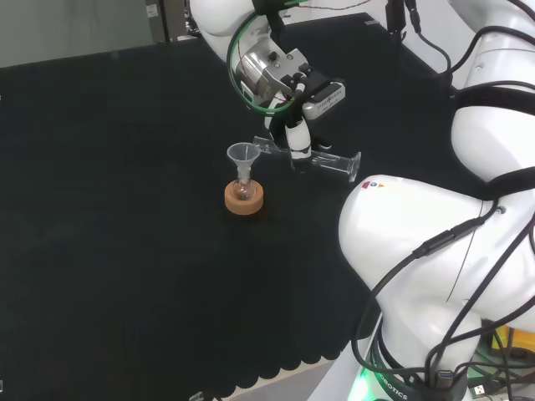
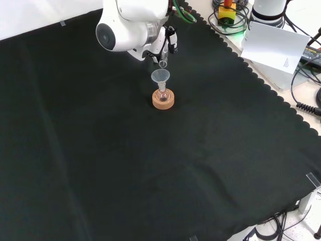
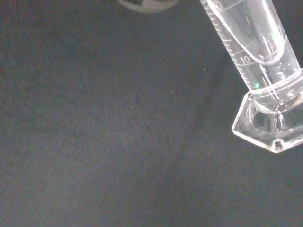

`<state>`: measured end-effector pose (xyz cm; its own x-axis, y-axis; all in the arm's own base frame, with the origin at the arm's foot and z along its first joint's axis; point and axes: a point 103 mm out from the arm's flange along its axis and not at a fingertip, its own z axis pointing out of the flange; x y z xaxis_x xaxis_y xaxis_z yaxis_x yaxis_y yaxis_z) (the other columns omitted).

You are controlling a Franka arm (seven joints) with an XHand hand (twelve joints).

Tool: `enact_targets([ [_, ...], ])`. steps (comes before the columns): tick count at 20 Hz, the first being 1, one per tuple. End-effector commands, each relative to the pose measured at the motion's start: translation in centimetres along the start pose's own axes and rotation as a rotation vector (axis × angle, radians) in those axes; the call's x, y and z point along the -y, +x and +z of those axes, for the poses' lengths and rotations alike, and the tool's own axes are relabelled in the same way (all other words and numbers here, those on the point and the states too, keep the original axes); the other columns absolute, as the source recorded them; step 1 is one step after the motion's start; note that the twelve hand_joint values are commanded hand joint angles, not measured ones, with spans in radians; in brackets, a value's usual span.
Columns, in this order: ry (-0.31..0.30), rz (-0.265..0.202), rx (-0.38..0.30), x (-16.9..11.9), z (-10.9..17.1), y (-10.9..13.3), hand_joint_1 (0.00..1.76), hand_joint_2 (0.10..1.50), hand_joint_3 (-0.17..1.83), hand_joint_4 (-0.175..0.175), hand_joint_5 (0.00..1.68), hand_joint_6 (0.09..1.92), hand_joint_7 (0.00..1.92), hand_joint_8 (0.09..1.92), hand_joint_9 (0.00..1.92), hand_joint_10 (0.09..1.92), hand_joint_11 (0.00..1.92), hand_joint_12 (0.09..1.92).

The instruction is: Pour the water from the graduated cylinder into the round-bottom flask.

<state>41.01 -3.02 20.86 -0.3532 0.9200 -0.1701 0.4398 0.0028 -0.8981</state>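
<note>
Currently the robot hand [image 1: 297, 138] grasps the graduated cylinder [image 1: 322, 160] mid-barrel, tipped nearly level. Treat as light, rigid, slippery, fragile glassware; funnel [image 1: 243, 154] sits just beyond its mouth.

The clear graduated cylinder [image 1: 313, 159] is tipped nearly level above the table, its mouth set over a clear funnel [image 1: 243, 154] and its six-sided foot [image 3: 270, 127] raised behind. The funnel is seated in the neck of a small round-bottom flask [image 1: 244, 190], which is stood upright in a cork ring [image 1: 244, 200].
</note>
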Motion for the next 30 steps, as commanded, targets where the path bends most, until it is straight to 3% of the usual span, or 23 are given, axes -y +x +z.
enact_targets([
  [1,0.058,0.021,-0.007,-0.2,0.0,-0.1,1.14,1.14,0.0,-0.157,0.94,1.07,1.22,0.37,1.45,0.09,1.26,0.77],
  [30,0.145,0.054,0.038,0.0,-2.1,1.0,1.14,1.15,0.0,-0.166,0.93,1.08,1.26,0.35,1.48,0.09,1.28,0.76],
])
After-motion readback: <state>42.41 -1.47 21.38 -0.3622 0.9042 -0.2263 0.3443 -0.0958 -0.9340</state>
